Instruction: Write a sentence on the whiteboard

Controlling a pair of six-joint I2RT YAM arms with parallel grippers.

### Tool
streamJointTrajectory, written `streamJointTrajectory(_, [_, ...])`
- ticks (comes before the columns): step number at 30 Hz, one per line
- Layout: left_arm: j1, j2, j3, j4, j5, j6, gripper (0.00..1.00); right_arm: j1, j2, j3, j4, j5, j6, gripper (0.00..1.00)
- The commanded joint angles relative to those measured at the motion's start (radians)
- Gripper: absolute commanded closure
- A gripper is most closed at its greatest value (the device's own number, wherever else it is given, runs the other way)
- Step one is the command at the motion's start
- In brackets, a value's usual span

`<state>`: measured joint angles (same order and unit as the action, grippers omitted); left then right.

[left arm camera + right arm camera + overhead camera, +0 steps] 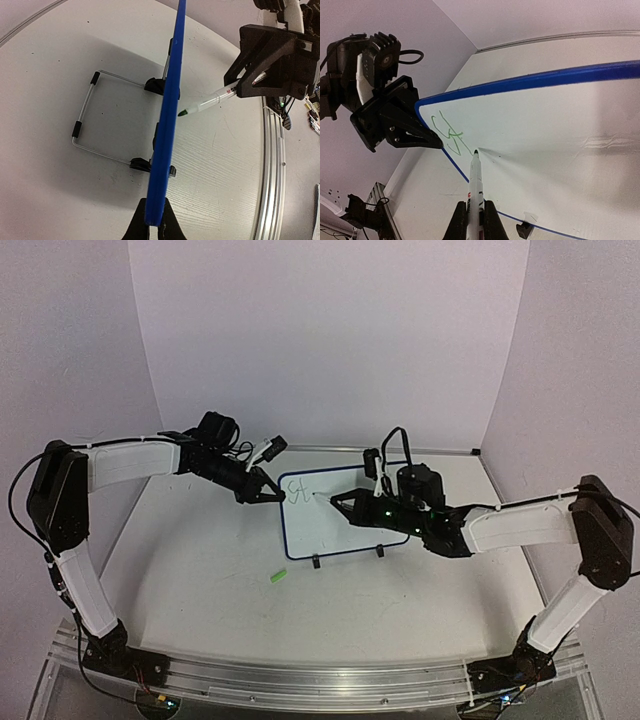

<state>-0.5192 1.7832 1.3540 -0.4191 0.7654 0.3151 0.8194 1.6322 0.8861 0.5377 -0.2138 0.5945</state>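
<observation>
1. The left gripper [268,492] is clenched on the left edge of the whiteboard [345,528]. In the left wrist view, its fingers [136,227] pinch the blue frame [167,125] from both sides, and the board runs away from the claw edge-on and upright.
2. Behind the board, to the left of that claw's line, the wire stand [85,125] lies on the table [190,560], joined to two black clip feet [156,86] at the frame's lower edge.
3. A small green cap [277,578] lies on the table in front of the board's left corner, well apart from both claws.
4. The sentence [451,135] consists only of a couple of green strokes, roughly "St". They sit at the board's upper left, just beside the left gripper's tip [436,144].
5. The marker [475,182] points away from the right claw, and its green tip touches the white surface just right of those strokes.
6. The right gripper [338,501] is closed on the marker's barrel. Its fingers [457,222] grasp the barrel on either side, and the board's face is spread ahead of it.
</observation>
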Motion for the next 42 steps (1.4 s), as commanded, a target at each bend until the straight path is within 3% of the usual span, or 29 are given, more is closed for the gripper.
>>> streamJointTrajectory(1, [-0.01,-0.01,0.024,-0.037,-0.044,0.018,1.0,-0.003,-0.055,-0.012,0.038,0.002,-0.019,1.0])
streamJointTrajectory(17, [-0.012,-0.009,0.023,-0.037,-0.048,0.02,1.0,-0.003,0.03,0.04,0.038,0.0,-0.006,1.0])
streamJointTrajectory(31, [-0.013,-0.003,0.024,-0.038,-0.048,0.02,1.0,-0.004,-0.046,-0.023,0.037,0.113,-0.001,1.0])
streamJointTrajectory(42, [-0.015,-0.002,0.024,-0.04,-0.048,0.022,1.0,-0.004,-0.018,0.025,0.038,0.074,-0.016,1.0])
